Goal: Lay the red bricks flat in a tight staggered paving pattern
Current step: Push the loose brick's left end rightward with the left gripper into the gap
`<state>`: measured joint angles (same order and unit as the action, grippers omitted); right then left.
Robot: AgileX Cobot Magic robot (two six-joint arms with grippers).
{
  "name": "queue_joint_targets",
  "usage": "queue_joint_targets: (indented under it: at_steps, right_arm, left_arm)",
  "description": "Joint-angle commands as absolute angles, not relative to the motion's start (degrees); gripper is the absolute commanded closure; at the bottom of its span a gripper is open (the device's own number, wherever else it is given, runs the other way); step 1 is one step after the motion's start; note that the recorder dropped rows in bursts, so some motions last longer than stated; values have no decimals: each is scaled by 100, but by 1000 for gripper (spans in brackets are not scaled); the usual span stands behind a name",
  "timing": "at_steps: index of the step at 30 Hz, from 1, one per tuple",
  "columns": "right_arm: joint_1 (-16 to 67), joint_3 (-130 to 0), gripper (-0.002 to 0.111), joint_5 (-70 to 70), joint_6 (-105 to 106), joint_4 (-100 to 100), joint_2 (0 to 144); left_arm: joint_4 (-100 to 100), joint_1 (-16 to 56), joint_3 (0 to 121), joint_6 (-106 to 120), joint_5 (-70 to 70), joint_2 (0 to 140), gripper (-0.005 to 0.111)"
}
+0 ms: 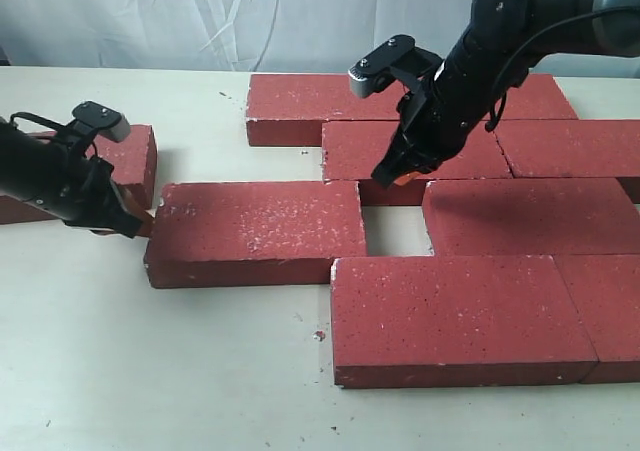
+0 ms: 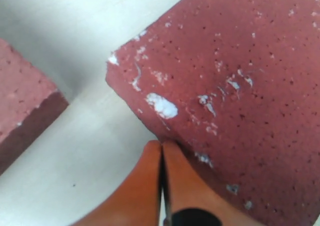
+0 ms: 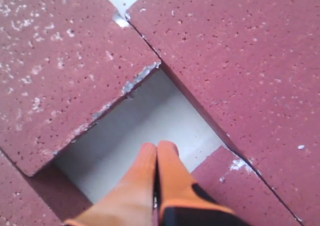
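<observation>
Several dark-red bricks lie flat in staggered rows on the right. One brick (image 1: 258,233) (image 2: 235,85) sits left of a square gap (image 1: 393,229) (image 3: 145,131) in the third row. My left gripper (image 1: 140,226) (image 2: 161,146) is shut and empty, its orange tips touching that brick's left end. My right gripper (image 1: 400,178) (image 3: 158,148) is shut and empty, hovering over the far edge of the gap. A loose brick (image 1: 118,166) (image 2: 22,100) lies behind the left arm.
The paved bricks include a front-row brick (image 1: 455,316), a brick (image 1: 530,216) right of the gap and back-row bricks (image 1: 320,108). A pale table (image 1: 150,371) carries everything, with a white cloth backdrop behind.
</observation>
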<state>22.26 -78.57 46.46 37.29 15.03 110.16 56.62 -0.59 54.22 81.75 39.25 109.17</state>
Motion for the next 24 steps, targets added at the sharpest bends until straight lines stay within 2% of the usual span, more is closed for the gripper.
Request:
queue_joint_targets:
  at_steps: [1,24]
  right_arm:
    - [2196,-7846,109,4613,3723,1555,10943]
    - [2196,-7846,109,4595,3723,1566,10943]
  left_arm:
    - [5716,71,5426,8194,3869,10946,106]
    - [5952,249,5426,8416,3884,10946,106]
